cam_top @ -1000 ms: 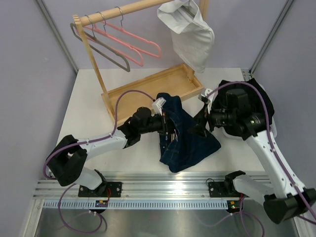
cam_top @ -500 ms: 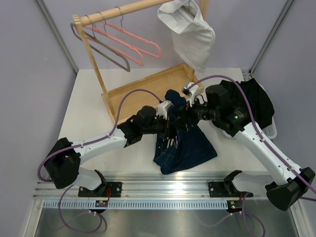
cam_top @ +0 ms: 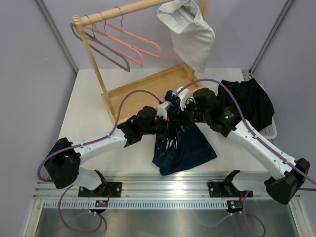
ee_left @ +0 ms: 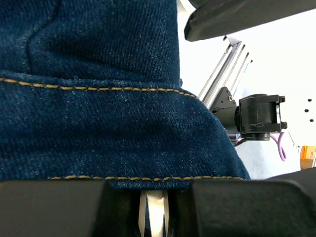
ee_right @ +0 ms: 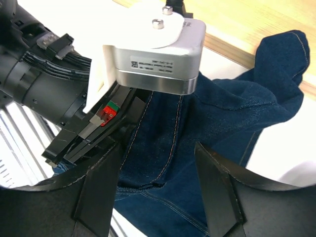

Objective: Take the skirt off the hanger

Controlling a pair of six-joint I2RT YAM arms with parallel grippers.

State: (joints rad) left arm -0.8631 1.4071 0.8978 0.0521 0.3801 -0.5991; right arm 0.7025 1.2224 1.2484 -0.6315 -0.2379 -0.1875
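Right jaws swung left, closer over skirt (cam_top: 190, 150).

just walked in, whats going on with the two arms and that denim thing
The left gripper is shut on the metal hook of the hanger in the denim skirt and holds it up, with the skirt draping onto the table. The right gripper is open, its fingers spread over the denim right next to the left one, gripping nothing. The rest of the hanger is hidden inside the skirt. A wooden rack with bare hangers stands behind.

You see the denim skirt (ee_left: 89, 113) filling most of the frame, its yellow-stitched edge just beyond the left gripper (ee_left: 154, 200), which pinches the hanger's metal hook, a black arm mount (ee_left: 259, 117) beyond at right
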